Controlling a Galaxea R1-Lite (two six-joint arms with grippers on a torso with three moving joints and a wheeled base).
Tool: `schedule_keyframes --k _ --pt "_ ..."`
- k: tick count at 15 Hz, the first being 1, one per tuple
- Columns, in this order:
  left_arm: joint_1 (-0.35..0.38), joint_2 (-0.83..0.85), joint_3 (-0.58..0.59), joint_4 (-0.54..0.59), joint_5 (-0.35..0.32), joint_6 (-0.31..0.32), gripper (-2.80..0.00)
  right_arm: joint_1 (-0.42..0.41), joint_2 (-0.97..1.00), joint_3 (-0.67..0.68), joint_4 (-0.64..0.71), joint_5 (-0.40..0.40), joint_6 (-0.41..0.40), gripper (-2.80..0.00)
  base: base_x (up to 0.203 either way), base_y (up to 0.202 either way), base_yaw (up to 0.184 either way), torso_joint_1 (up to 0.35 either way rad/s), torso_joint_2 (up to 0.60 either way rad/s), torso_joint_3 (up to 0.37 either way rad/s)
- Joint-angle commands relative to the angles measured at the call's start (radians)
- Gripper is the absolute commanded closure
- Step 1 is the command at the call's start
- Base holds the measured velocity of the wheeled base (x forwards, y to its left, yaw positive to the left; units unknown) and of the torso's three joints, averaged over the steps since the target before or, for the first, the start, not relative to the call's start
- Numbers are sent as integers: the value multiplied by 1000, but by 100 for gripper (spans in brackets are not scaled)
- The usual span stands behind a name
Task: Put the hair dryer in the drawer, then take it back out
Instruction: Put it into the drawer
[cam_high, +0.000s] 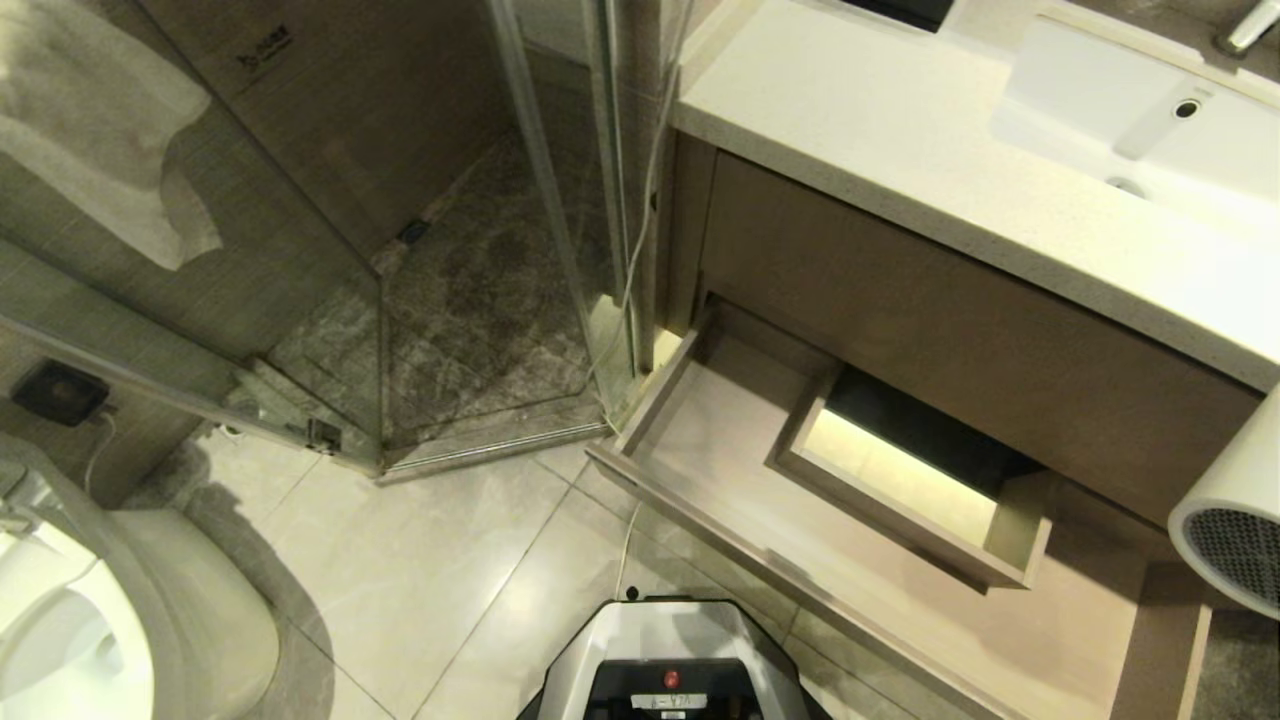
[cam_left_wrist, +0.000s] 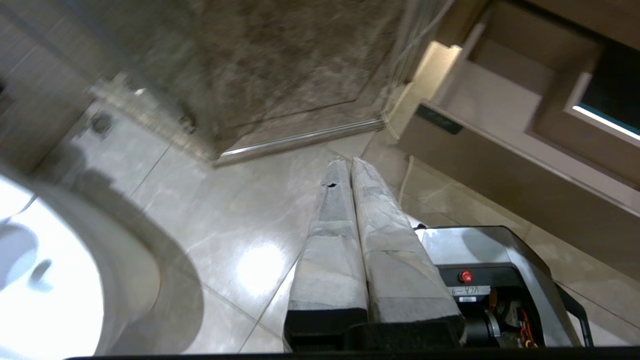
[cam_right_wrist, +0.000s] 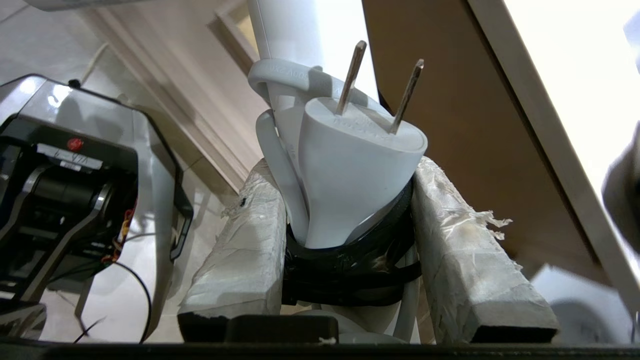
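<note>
Right tool (cam_right_wrist: 345, 200) around hair dryer (cam_high: 1232, 520), grille toward camera, above drawer (cam_high: 900, 590).

a bathroom; toilet (cam_high: 70, 620), glass shower (cam_high: 450, 250), vanity sink (cam_high: 1130, 110)

The white smooth plastic hair dryer (cam_high: 1235, 520) has a dark mesh grille. The wide matt wood-grain drawer (cam_high: 700, 520) hangs above glossy pale floor tiles (cam_high: 440, 560). Frayed rough tape wraps the right fingers (cam_right_wrist: 240, 250).

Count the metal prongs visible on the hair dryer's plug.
2. Both prongs stick up side by side from the white plug, which sits strapped against the hair dryer between the right gripper fingers.
</note>
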Motion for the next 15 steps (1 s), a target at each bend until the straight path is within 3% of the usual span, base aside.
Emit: schedule_keyframes --k 1,7,15 --pt "0 0 2 0 0 0 0 1 0 0 1 -1 -2 0 -6 8 -140 -2 3 3" --pt "0 0 2 0 0 0 0 1 -4 9 -2 -1 -5 0 1 8 -145 3 0 2" --pt "0 0 2 0 0 0 0 1 -6 20 -2 -1 -5 0 0 0 0 0 0 0"
